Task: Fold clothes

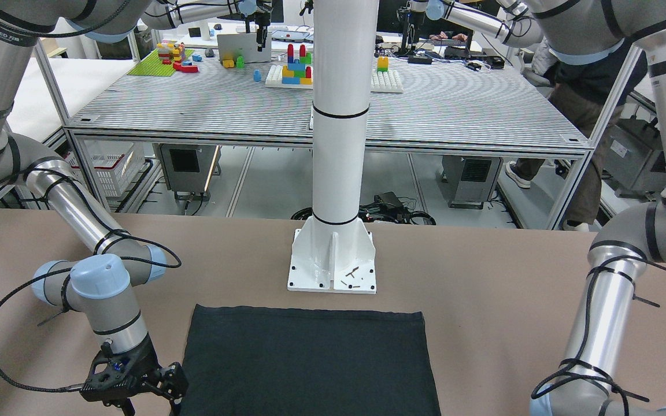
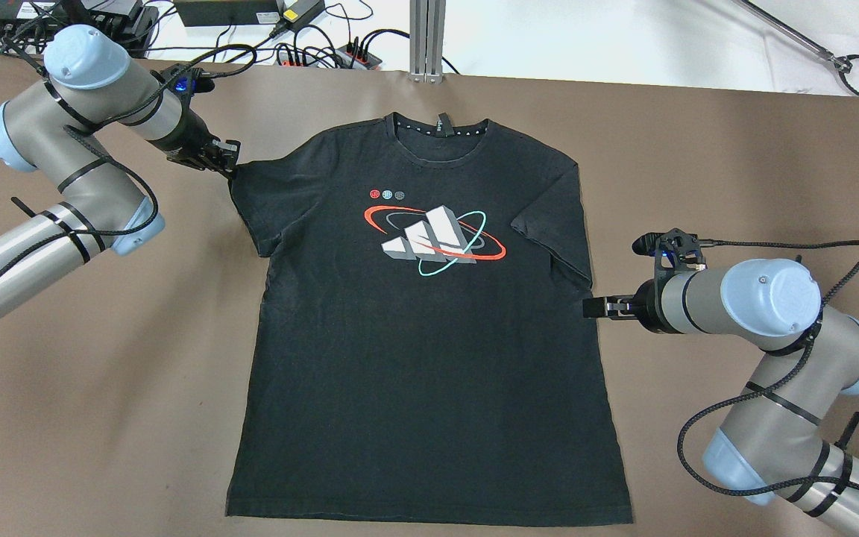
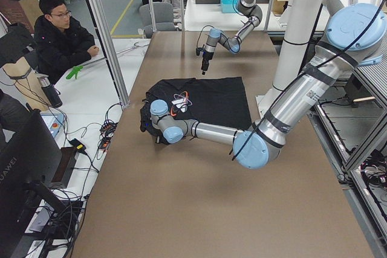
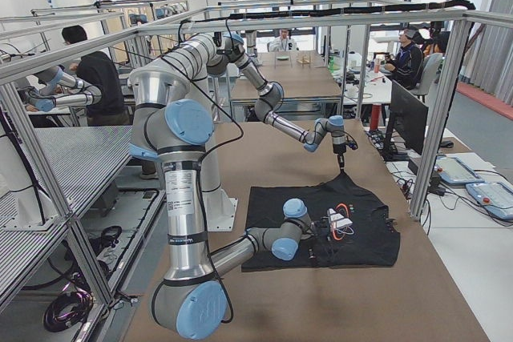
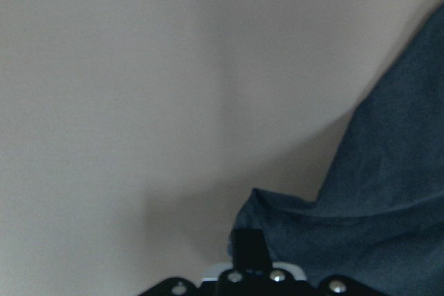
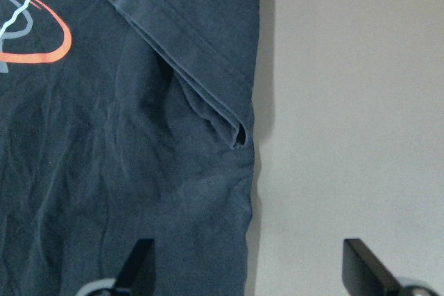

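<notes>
The clothes are one black T-shirt (image 2: 429, 373) with a red, white and teal print, lying flat and face up on the brown table; it also shows in the front view (image 1: 310, 358). My left gripper (image 2: 230, 162) is shut on the tip of the shirt's left-hand sleeve (image 5: 388, 206), a little above the table. My right gripper (image 2: 587, 307) is open and empty. Its fingers (image 6: 142, 258) straddle the shirt's side edge (image 6: 246, 192) just below the other sleeve, which lies folded onto the body. It also shows in the front view (image 1: 178, 386).
A white pillar's base (image 1: 333, 260) stands just beyond the shirt's hem. Cables and power strips (image 2: 325, 52) lie past the table's far edge near the collar. Bare brown table (image 2: 735, 149) lies on both sides of the shirt. A person (image 3: 60, 40) sits off the table's end.
</notes>
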`<action>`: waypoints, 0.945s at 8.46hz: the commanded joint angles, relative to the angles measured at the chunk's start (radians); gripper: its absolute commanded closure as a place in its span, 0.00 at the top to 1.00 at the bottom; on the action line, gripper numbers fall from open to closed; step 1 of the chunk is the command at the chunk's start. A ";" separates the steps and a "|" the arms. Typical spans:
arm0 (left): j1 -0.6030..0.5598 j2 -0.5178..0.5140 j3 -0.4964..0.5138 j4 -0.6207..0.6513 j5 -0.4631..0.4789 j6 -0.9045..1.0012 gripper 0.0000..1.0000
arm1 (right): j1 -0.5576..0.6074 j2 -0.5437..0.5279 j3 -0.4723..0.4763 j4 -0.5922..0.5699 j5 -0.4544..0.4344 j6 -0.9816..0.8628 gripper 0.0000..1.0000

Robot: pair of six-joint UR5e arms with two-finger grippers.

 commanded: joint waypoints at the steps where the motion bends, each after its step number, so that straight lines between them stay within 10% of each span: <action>1: 0.020 0.035 -0.156 0.035 0.003 -0.137 0.00 | -0.003 0.001 -0.005 0.000 0.000 -0.002 0.95; 8: 0.158 -0.217 -0.034 0.235 0.187 -0.300 0.00 | -0.004 0.001 -0.022 0.003 0.000 -0.012 0.95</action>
